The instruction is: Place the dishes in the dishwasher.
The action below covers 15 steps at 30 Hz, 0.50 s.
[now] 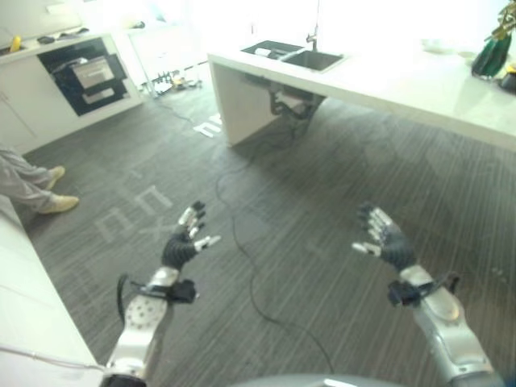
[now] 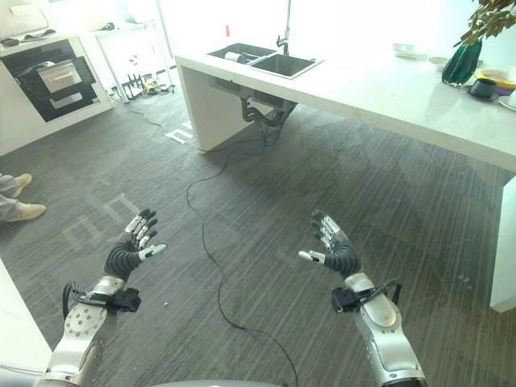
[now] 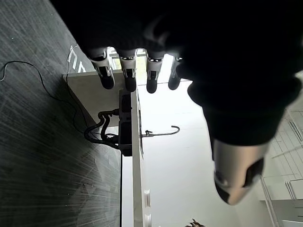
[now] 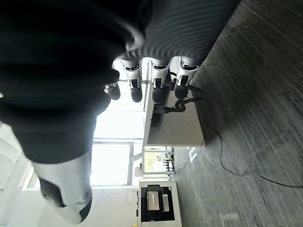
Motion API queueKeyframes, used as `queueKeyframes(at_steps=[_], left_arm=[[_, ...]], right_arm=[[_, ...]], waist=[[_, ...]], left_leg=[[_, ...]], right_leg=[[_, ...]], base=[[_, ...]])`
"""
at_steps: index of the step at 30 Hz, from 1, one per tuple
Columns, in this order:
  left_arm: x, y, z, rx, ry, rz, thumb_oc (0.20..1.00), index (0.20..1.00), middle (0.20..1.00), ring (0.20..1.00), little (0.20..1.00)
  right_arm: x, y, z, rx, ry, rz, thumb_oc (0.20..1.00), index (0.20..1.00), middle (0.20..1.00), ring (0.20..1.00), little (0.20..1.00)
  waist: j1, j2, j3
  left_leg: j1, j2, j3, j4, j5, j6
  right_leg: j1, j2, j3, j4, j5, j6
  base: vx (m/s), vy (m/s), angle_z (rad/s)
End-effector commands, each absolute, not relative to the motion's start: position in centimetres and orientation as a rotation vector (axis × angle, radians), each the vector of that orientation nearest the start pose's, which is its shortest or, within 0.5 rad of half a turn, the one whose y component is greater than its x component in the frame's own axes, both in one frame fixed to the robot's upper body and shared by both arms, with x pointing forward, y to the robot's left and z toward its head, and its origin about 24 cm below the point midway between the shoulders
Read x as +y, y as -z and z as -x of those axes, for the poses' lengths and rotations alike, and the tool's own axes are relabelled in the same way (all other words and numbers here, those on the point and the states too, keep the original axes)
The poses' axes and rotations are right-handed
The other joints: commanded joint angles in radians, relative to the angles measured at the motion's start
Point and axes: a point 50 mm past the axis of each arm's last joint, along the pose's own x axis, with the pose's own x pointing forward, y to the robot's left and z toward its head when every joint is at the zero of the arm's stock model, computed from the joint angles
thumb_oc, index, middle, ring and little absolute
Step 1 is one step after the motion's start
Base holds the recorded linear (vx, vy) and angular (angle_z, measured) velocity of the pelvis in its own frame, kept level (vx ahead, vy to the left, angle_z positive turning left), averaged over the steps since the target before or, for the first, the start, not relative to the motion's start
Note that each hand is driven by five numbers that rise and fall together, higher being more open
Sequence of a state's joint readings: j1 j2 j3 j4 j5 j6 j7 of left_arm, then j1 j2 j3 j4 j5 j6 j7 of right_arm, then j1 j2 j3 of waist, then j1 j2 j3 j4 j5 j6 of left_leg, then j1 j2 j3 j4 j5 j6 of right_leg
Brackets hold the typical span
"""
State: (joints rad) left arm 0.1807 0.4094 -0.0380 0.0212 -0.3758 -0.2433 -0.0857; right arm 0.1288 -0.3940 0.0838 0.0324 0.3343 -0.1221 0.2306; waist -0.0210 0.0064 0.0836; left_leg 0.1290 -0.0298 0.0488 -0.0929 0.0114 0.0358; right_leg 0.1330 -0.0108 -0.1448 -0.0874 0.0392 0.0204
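The room had a dark striped floor [image 2: 266,201] and a long white worktop [image 2: 387,93] with a sink [image 2: 270,60] set in its left end. Far along the worktop, by a green vase [image 2: 461,63], sat some dishes [image 2: 492,85]. They were small and far from me, so I could not tell just what they were. Across the room, in a white cabinet, was a black machine [image 2: 50,79] with a silver front. I think that was the dishwasher, but I could not be sure.

My left hand [image 1: 184,242] and my right hand [image 2: 332,248] were both held out over the floor. The fingers of each were spread and loose. Neither hand held anything.

A person's shoes [image 1: 55,192] showed at the side of the room.

I think the job had not really begun. No dish was picked up, and none was in the machine. I had to reach the worktop, take the dishes, and carry them over.
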Motion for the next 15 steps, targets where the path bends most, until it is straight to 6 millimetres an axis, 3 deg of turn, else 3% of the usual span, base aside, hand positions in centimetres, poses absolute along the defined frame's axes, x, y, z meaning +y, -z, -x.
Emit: queueKeyframes(at_steps=[1, 6, 8, 9, 10, 13, 14, 15], left_arm=[[23.1, -5.3, -23.0, -0.138, 0.051, 0.004, 1.0, 1.0, 1.0, 1.0, 1.0], [23.1, -5.0, -22.6, -0.137, 0.058, 0.033, 1.0, 1.0, 1.0, 1.0, 1.0], [23.6, -5.0, -22.3, -0.145, 0.028, 0.053, 1.0, 1.0, 1.0, 1.0, 1.0], [23.8, -4.9, -22.2, -0.146, 0.013, 0.07, 1.0, 1.0, 1.0, 1.0, 1.0], [23.9, -5.0, -22.1, -0.162, -0.005, 0.104, 1.0, 1.0, 1.0, 1.0, 1.0], [23.7, -5.3, -22.2, -0.198, -0.016, 0.158, 1.0, 1.0, 1.0, 1.0, 1.0], [23.6, -5.2, -22.0, -0.213, -0.021, 0.174, 1.0, 1.0, 1.0, 1.0, 1.0], [23.6, -5.0, -21.8, -0.213, -0.022, 0.176, 1.0, 1.0, 1.0, 1.0, 1.0]], right_arm=[[-18.7, -4.8, -23.8, -0.059, -0.317, 0.041, 1.0, 1.0, 1.0, 1.0, 1.0], [-19.3, -4.7, -23.8, -0.054, -0.283, 0.007, 1.0, 1.0, 1.0, 1.0, 1.0], [-19.4, -4.7, -23.7, -0.039, -0.299, -0.08, 1.0, 1.0, 1.0, 1.0, 1.0], [-19.5, -4.8, -23.6, -0.04, -0.309, -0.091, 1.0, 1.0, 1.0, 1.0, 1.0], [-19.4, -5.2, -23.6, -0.051, -0.334, -0.086, 1.0, 1.0, 1.0, 1.0, 1.0], [-19.7, -5.9, -23.3, -0.08, -0.343, -0.086, 1.0, 1.0, 1.0, 1.0, 1.0], [-19.7, -6.0, -23.1, -0.102, -0.369, -0.09, 1.0, 1.0, 1.0, 1.0, 1.0], [-19.7, -6.0, -23.0, -0.106, -0.365, -0.091, 1.0, 1.0, 1.0, 1.0, 1.0]], waist=[[0.001, -0.028, 0.0], [0.004, -0.026, 0.005], [0.008, -0.027, 0.013], [0.01, -0.029, 0.021], [0.015, -0.044, 0.046], [0.011, -0.068, 0.096], [0.009, -0.066, 0.112], [0.006, -0.059, 0.115]], left_leg=[[0.017, 0.047, 0.03, 0.006, -0.006, -0.052], [0.033, 0.052, 0.031, 0.006, -0.008, -0.056], [0.038, 0.055, 0.036, 0.01, 0.015, -0.065], [0.034, 0.054, 0.041, 0.052, 0.002, -0.072], [-0.032, 0.052, 0.056, 0.192, 0.002, -0.086], [-0.213, 0.086, 0.07, 0.513, 0.094, -0.113], [-0.257, 0.094, 0.059, 0.559, 0.112, -0.112], [-0.261, 0.108, 0.077, 0.51, 0.12, -0.115]], right_leg=[[0.0, -0.04, -0.003, 0.0, 0.027, 0.064], [0.01, -0.034, -0.005, 0.0, 0.024, 0.062], [0.009, -0.031, -0.007, 0.0, 0.031, 0.052], [0.018, -0.031, -0.004, 0.0, 0.024, 0.048], [0.026, -0.038, -0.004, 0.0, 0.029, 0.037], [0.019, -0.043, -0.003, 0.015, 0.032, -0.002], [0.017, -0.039, 0.006, 0.027, 0.028, -0.01], [0.019, -0.03, 0.006, 0.03, 0.024, -0.007]], base=[[0.02, -0.04, 0.01], [0.05, -0.061, 0.04], [0.06, -0.064, 0.01], [0.12, -0.112, -0.02], [0.06, -0.106, -0.03], [-0.01, -0.08, 0.17], [0.13, 0.045, 0.33], [0.21, 0.128, 0.32]])
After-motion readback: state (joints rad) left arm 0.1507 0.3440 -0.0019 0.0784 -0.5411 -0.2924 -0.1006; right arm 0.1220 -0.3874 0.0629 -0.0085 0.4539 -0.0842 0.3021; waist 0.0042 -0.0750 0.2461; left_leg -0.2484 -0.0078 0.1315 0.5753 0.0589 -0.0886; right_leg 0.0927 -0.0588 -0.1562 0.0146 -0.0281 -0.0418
